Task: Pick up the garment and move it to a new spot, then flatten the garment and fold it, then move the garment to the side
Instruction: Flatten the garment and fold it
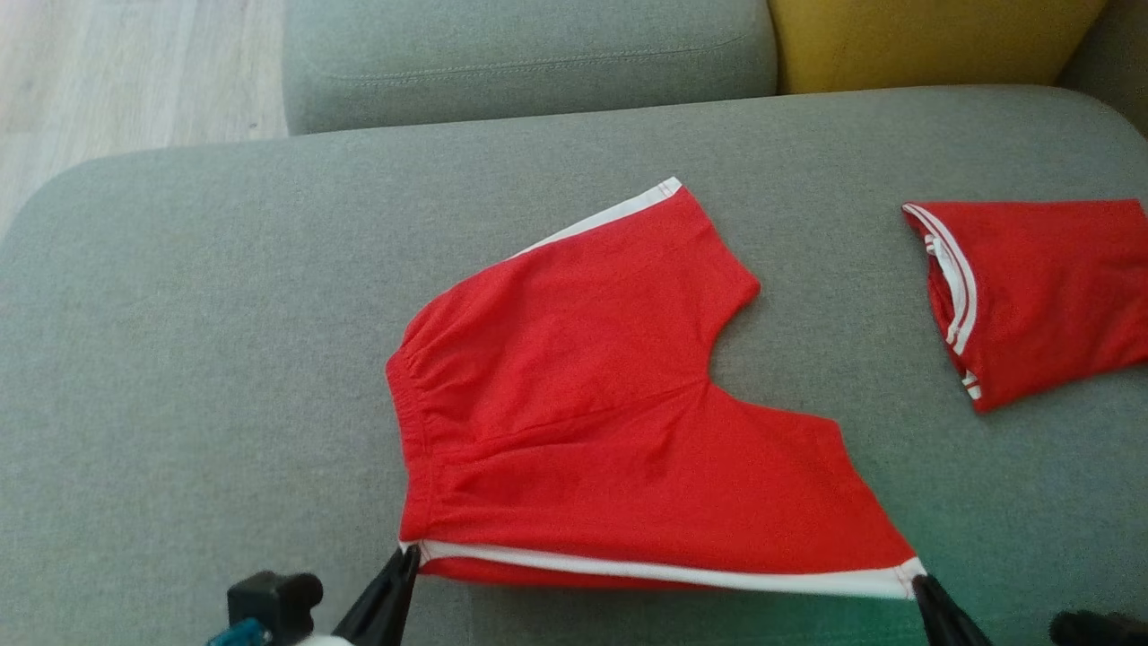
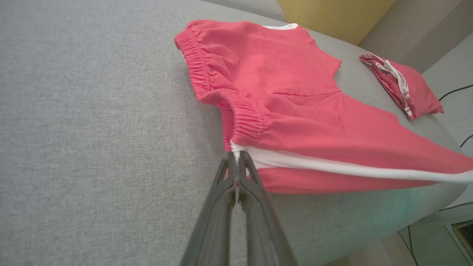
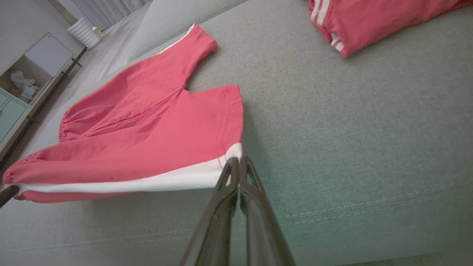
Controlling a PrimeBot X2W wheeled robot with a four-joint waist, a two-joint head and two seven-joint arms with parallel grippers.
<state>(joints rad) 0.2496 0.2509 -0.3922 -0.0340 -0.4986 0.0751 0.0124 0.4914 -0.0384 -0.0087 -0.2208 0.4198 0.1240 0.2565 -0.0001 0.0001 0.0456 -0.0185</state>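
**A:** What are the claws doing?

**B:** The left claw (image 2: 236,159) is pinched tight on the waistband corner of the red shorts (image 1: 583,404). The right claw (image 3: 239,162) is clamped on the hem corner. The white stripe (image 1: 664,571) is stretched between them, and the rest lies beyond on the grey sofa seat (image 1: 179,359).

**A:** What differs by view?

**B:** The right wrist view shows a shelf unit (image 3: 22,85) past the shorts. The left wrist view shows cables (image 2: 454,90) on the floor. The head view shows a folded red garment (image 1: 1049,296) beyond the right claw, with a yellow cushion (image 1: 924,40) farther off.
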